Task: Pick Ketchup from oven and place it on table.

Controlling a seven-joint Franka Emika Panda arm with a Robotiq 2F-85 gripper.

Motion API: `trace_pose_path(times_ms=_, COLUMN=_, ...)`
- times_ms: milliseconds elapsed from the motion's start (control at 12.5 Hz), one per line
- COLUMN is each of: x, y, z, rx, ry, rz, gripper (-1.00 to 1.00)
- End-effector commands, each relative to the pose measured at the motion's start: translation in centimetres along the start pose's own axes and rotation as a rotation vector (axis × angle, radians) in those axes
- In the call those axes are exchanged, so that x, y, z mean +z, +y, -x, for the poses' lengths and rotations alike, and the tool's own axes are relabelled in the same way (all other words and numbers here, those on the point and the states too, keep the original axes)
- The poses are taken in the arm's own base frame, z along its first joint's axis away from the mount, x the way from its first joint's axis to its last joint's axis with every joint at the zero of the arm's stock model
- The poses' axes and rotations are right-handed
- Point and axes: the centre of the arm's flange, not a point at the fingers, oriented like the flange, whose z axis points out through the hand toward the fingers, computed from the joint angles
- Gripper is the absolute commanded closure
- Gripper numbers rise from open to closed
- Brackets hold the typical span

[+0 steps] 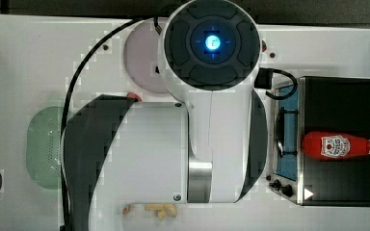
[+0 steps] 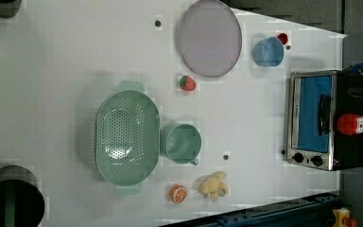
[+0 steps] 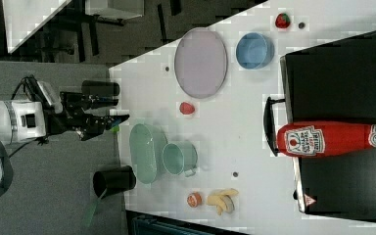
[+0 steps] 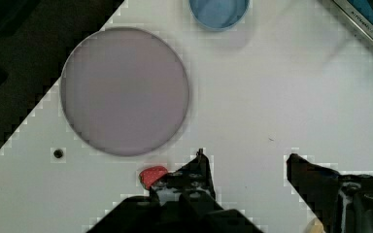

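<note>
The ketchup (image 1: 335, 146) is a red bottle with a white cap resting on the black top of the oven (image 1: 339, 106), cap toward the top view's right. It also shows on the oven (image 2: 312, 118) in the left view as the ketchup (image 2: 354, 124), and in the right view as the ketchup (image 3: 323, 139). The oven's glass door is closed. My gripper (image 4: 246, 158) is open and holds nothing, hovering over the white table (image 4: 272, 97) beside a strawberry (image 4: 151, 174). In the right view the gripper (image 3: 117, 110) is far from the oven (image 3: 338, 73).
On the table (image 2: 52, 94) stand a mauve plate (image 2: 210, 38), a blue cup (image 2: 268, 52), a strawberry (image 2: 187, 83), a green colander (image 2: 127, 137), a green mug (image 2: 182, 143), an orange half (image 2: 178, 194) and a yellow toy (image 2: 213, 185). The arm (image 1: 212, 96) spans the table's middle.
</note>
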Motion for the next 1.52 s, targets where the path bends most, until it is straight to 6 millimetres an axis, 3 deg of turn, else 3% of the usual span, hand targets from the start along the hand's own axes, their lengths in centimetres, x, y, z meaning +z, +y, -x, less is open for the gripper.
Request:
trace_pose_path(times_ms=80, x=-5.3, y=11.4, z=3.7, rx=-0.065, ry=-0.008, rz=0.049, gripper=-0.85)
trace_pose_path(times_ms=160, x=-4.8, y=11.9, z=2.8, rx=-0.047, ry=-0.014, rz=0.053, gripper=-1.0)
trace_pose_path(times_ms=480, x=-3.3, y=15.2, z=-2.5, rx=0.067, ry=-0.002, rz=0.02, gripper=-1.0)
trace_pose_path(times_ms=880, x=0.1, y=22.4, z=-10.9, rx=0.265, ry=0.045, rz=-0.021, gripper=-1.0)
trace_pose_path(times_ms=960, x=1.8, y=25.4, z=-13.9, rx=0.34, ry=0.072, rz=-0.022, gripper=-1.0)
trace_pose_path(times_ms=1120, x=3.9, y=28.8, z=-17.4, rx=0.423, ry=0.127, rz=-0.016, gripper=-1.0)
trace_pose_path(times_ms=1360, x=8.9, y=32.2, z=-20.5, rx=0.528, ry=0.118, rz=0.042, gripper=-1.0)
trace_pose_path(times_ms=1520, x=11.8, y=32.6, z=-21.9, rx=0.617, ry=0.078, rz=0.011, gripper=-1.0)
